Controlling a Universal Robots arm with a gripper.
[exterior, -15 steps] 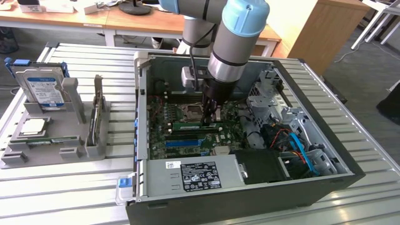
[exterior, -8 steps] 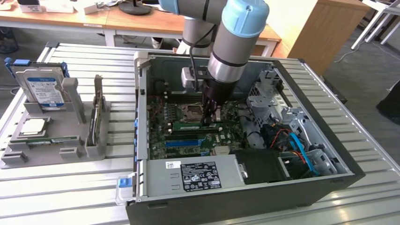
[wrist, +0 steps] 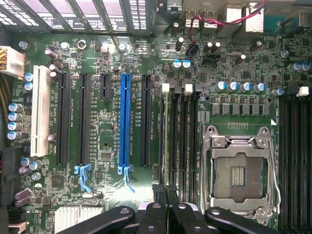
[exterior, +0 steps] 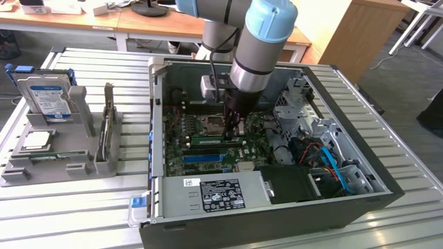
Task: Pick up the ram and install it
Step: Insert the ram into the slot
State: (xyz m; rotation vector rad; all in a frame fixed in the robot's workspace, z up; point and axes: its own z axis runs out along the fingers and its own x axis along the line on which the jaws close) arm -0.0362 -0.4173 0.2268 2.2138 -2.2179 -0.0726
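The ram (exterior: pixel 213 139) is a thin green stick lying along a memory slot on the motherboard, inside the open computer case (exterior: pixel 360 207). My gripper (exterior: pixel 233 135) reaches straight down into the case and stands at the stick's end, toward the exterior view's right. In the wrist view the ram (wrist: pixel 165 141) shows edge-on as a thin line in the slot between black slot walls. It runs into my gripper (wrist: pixel 165 189), whose black fingers (wrist: pixel 157 189) are shut on it.
The empty processor socket (wrist: pixel 239 170) lies right beside the memory slots. A blue expansion slot (wrist: pixel 125 119) is on the other side. On the exterior view's left, a grey holder (exterior: pixel 69 166) carries a hard drive (exterior: pixel 49 98) and a square processor chip (exterior: pixel 37 140). A power supply (exterior: pixel 215 194) fills the case's near end.
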